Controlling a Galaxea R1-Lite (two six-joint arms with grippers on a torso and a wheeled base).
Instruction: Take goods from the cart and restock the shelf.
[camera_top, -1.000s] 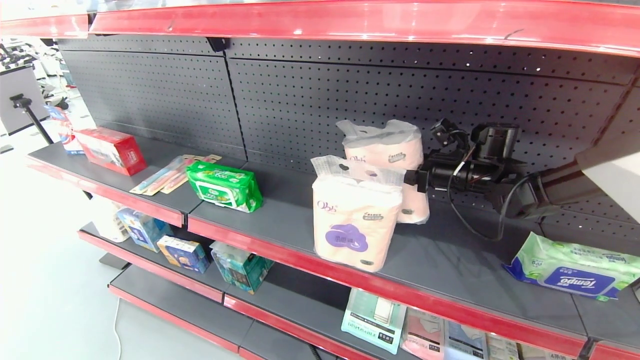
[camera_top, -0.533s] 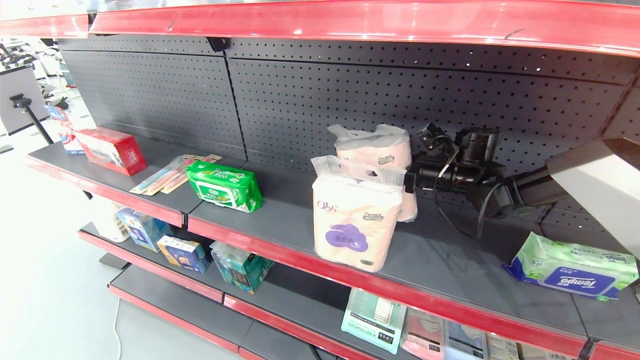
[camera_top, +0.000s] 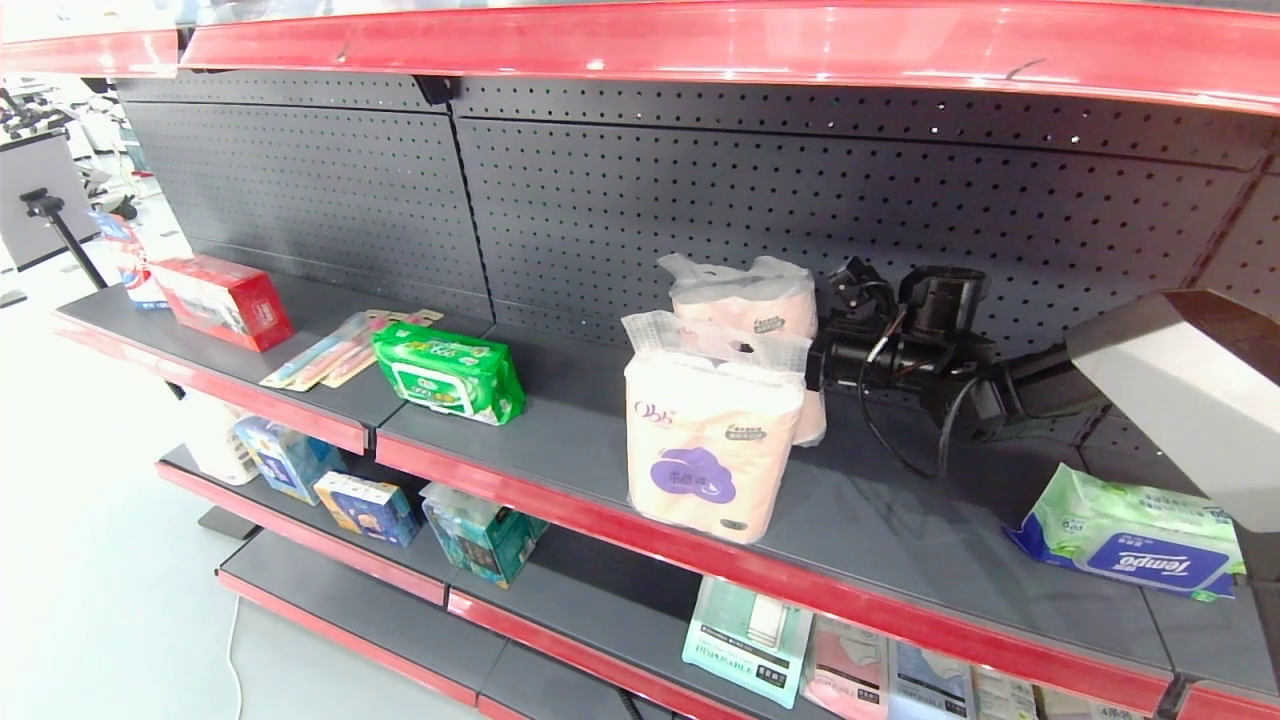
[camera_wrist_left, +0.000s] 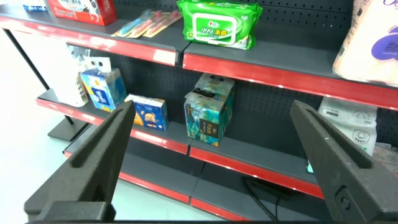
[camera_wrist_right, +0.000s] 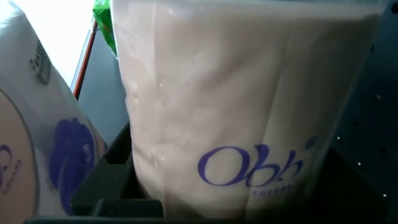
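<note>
A pink toilet paper pack (camera_top: 745, 298) in clear wrap stands far back on the dark middle shelf (camera_top: 900, 520), close to the pegboard wall. My right gripper (camera_top: 813, 362) is shut on its right side; in the right wrist view the same pack (camera_wrist_right: 249, 106) sits between the dark fingers (camera_wrist_right: 118, 180). A second, matching pack (camera_top: 712, 440) stands in front of it near the shelf's red edge and hides its lower part. That front pack also shows in the right wrist view (camera_wrist_right: 37, 155). My left gripper (camera_wrist_left: 211, 109) hangs open and holds nothing, down in front of the lower shelves.
On the same shelf lie a green wipes pack (camera_top: 450, 372), toothbrushes (camera_top: 340, 345) and a red box (camera_top: 222, 300) to the left, and a blue-green wipes pack (camera_top: 1130, 535) to the right. Small boxes (camera_wrist_left: 210, 117) stand on the lower shelf. The red upper shelf (camera_top: 700, 40) overhangs.
My right gripper has carried the pink pack leftward and down, setting it lower behind the front pack. The other goods have not moved.
</note>
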